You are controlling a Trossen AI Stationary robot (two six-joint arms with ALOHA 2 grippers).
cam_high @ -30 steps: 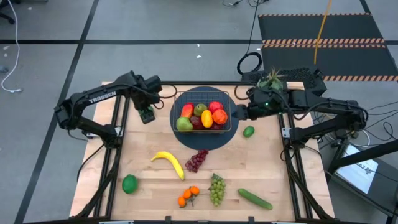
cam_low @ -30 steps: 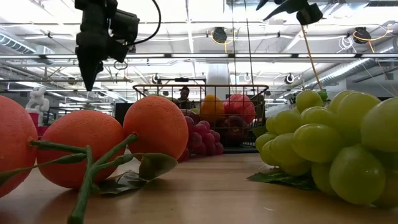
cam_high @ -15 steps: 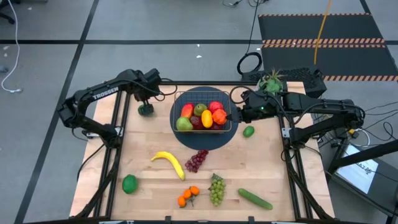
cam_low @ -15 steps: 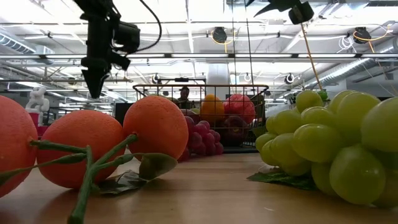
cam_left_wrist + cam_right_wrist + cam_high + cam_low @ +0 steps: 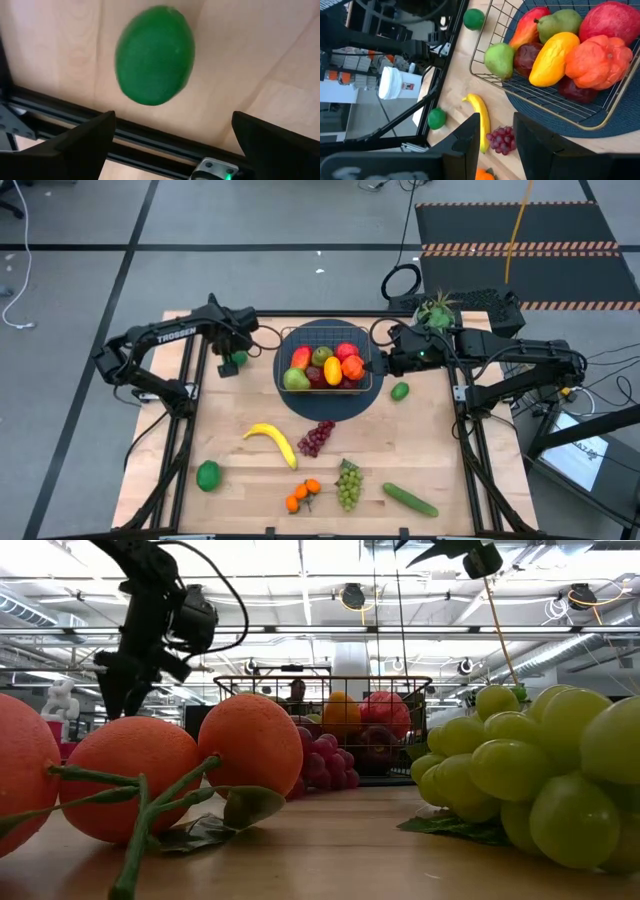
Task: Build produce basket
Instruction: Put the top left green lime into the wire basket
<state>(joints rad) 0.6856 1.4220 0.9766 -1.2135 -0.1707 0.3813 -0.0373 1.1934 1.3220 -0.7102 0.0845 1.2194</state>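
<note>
Your left gripper (image 5: 233, 360) gapes wide and empty just above the lime (image 5: 154, 54), which seems to lie on the table (image 5: 230, 415).

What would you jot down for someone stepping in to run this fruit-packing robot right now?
Left gripper: open, poised over a green lime at the table's far left; nothing held.
Right gripper: beside the basket, its right rim; jaws narrow, nothing seen in them.
Done: several fruits already lie in the basket.
Left on the table: banana, purple grapes, green grapes, oranges, cucumber and two more limes.
</note>
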